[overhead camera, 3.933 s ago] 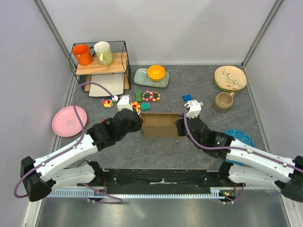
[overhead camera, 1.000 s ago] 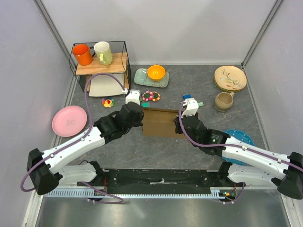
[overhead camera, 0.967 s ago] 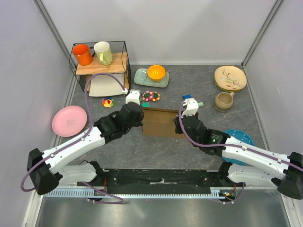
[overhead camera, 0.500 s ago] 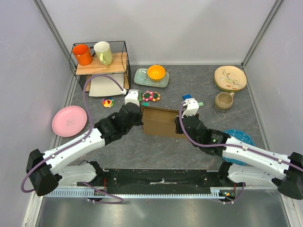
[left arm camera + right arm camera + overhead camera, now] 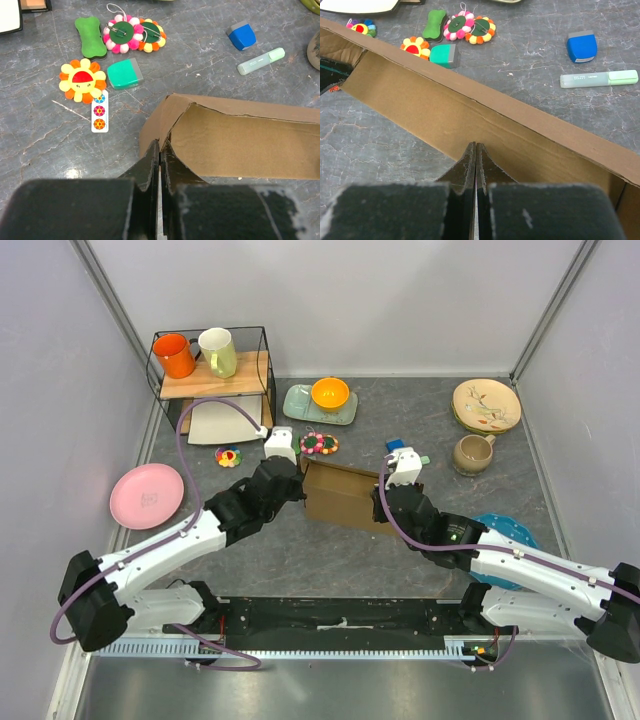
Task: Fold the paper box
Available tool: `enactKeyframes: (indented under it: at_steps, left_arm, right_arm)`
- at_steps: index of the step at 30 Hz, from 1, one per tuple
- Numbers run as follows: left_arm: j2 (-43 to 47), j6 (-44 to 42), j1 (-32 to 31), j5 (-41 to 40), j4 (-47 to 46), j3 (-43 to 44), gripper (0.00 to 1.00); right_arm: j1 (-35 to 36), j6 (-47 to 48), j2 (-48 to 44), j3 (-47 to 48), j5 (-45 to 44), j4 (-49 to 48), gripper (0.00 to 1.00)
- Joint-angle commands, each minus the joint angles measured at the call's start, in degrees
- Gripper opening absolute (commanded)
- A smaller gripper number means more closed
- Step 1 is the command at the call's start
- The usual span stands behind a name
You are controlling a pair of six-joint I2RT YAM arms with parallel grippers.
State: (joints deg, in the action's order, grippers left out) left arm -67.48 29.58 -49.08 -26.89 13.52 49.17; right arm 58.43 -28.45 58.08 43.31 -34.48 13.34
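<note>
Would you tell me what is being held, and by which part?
The paper box: left gripper seemingly pinches its left corner, right gripper its wall's lower edge.

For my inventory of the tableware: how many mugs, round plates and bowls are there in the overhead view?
Mugs: 3 (orange ceramic mug, pale green ceramic mug, beige ceramic mug)
Round plates: 3 (pink round plate, cream patterned round plate, blue round plate)
Bowls: 1 (orange round bowl)
Total: 7

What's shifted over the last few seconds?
The brown cardboard box has swung: its left end went away from the robot as the left gripper reached forward. The right gripper hardly moved. Both are now shut at the box's ends; dishes and toys unmoved.
</note>
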Motion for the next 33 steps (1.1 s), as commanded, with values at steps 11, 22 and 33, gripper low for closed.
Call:
enactKeyframes:
  at_steps: [11, 22, 33]
  left_arm:
    - [6.05, -2.77, 0.04, 4.83, 17.51, 7.16, 0.36]
    - [7.63, -5.32, 1.53, 7.64, 18.65, 14.99, 0.39]
    - [5.35, -6.47, 2.76, 11.43, 19.36, 12.8, 0.37]
  right_arm:
    - [0.19, 0.94, 1.68, -1.56, 1.87, 9.07, 0.0]
    - [0.19, 0.76, 2.12, -1.03, 2.49, 9.07, 0.0]
    - [0.36, 1.11, 2.3, -0.77, 2.66, 9.07, 0.0]
